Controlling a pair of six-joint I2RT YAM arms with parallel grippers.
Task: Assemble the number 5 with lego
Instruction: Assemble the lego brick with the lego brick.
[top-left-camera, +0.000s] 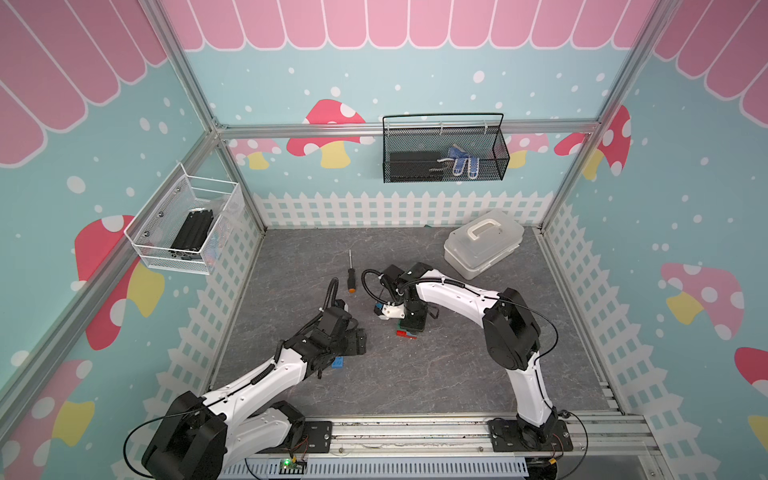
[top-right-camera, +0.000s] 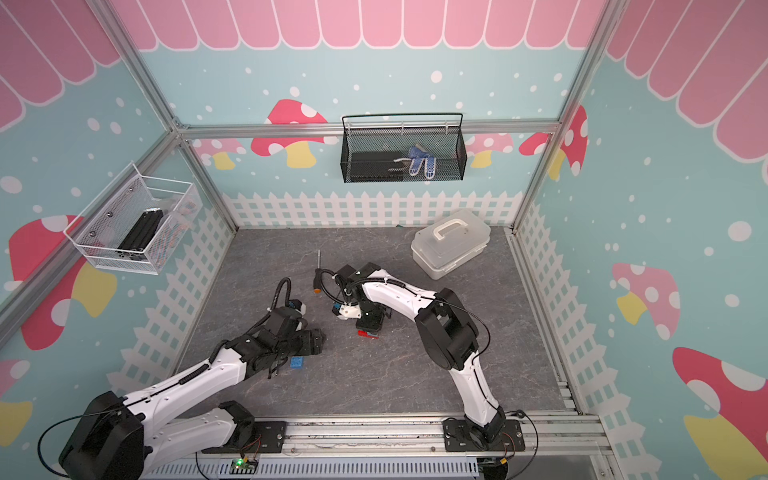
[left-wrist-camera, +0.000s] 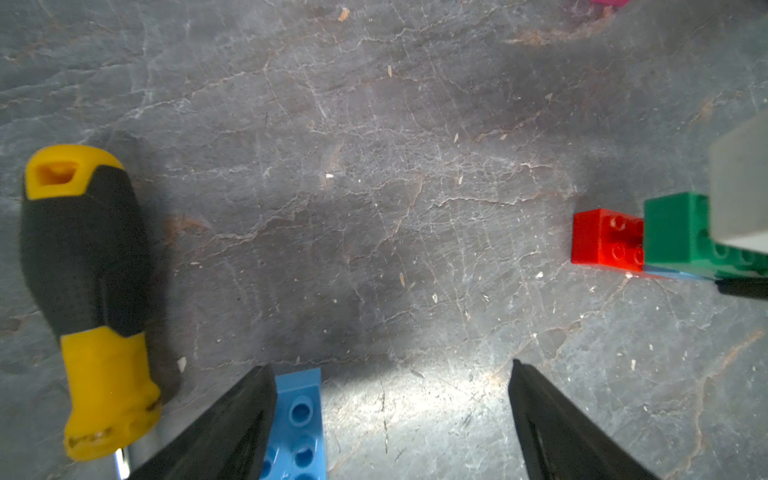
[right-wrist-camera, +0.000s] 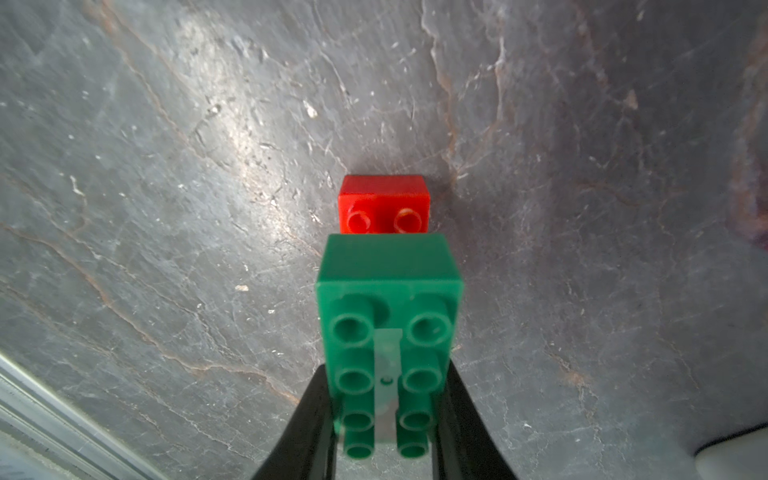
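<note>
Seating the green brick (right-wrist-camera: 388, 270) looks like the step in hand; right gripper (right-wrist-camera: 386, 374) is clamped on its long sides, and the red brick (right-wrist-camera: 384, 199) lies lower, poking out past its far end; the stack (top-left-camera: 405, 333) sits near the middle of the table (top-left-camera: 415, 374), under the right wrist. To do it well we'd press straight down with no tilt; line up the studs first; run green parallel to red over the short blue spacer (left-wrist-camera: 669, 272); let go only once it's fully down, else the stack may lift with the jaws. Left gripper (left-wrist-camera: 390, 368) is spread wide and empty, low over the table; long blue brick (left-wrist-camera: 299, 415) lies flat just inside one finger, touching or nearly so; likely our next pick.

Hard to read: the spacer shows only as a thin blue sliver under green, so we can't tell if green is seated; in both top views the right wrist covers most of the stack; a magenta scrap (left-wrist-camera: 606, 2) at the frame edge may be the pink brick, cut off; screwdriver (left-wrist-camera: 83, 257) shaft is mostly out of frame.
</note>
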